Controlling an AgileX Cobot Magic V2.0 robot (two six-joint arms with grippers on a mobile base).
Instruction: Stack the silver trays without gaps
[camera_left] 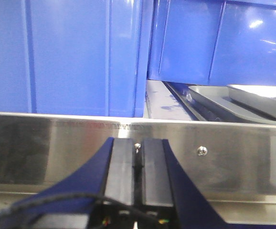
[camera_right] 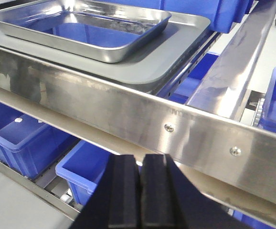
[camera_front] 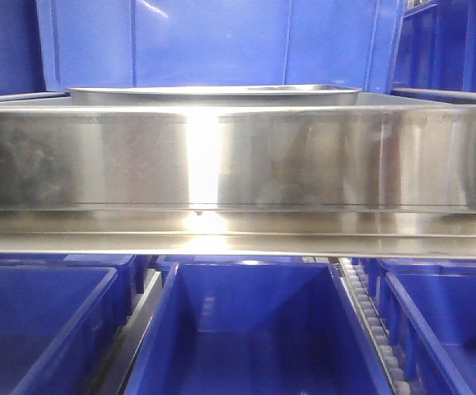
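Note:
A shiny silver tray [camera_right: 88, 26] lies on top of a wider, duller grey tray [camera_right: 181, 45] on the upper shelf behind the rail. In the left wrist view the two show at the far right, the upper tray [camera_left: 264, 98] over the lower tray [camera_left: 207, 95]. In the front view only a thin tray rim [camera_front: 213, 91] shows above the rail. My left gripper [camera_left: 138, 142] is shut and empty, close in front of the rail, left of the trays. My right gripper [camera_right: 141, 157] is shut and empty, below and in front of the rail, near the trays' right front corner.
A broad mirror-like steel shelf rail [camera_front: 238, 156] with screws runs across in front of the trays; it also shows in the left wrist view [camera_left: 57, 152] and the right wrist view [camera_right: 128, 105]. Blue bins [camera_front: 254, 329] stand on the lower level, and tall blue bins [camera_left: 71, 57] behind.

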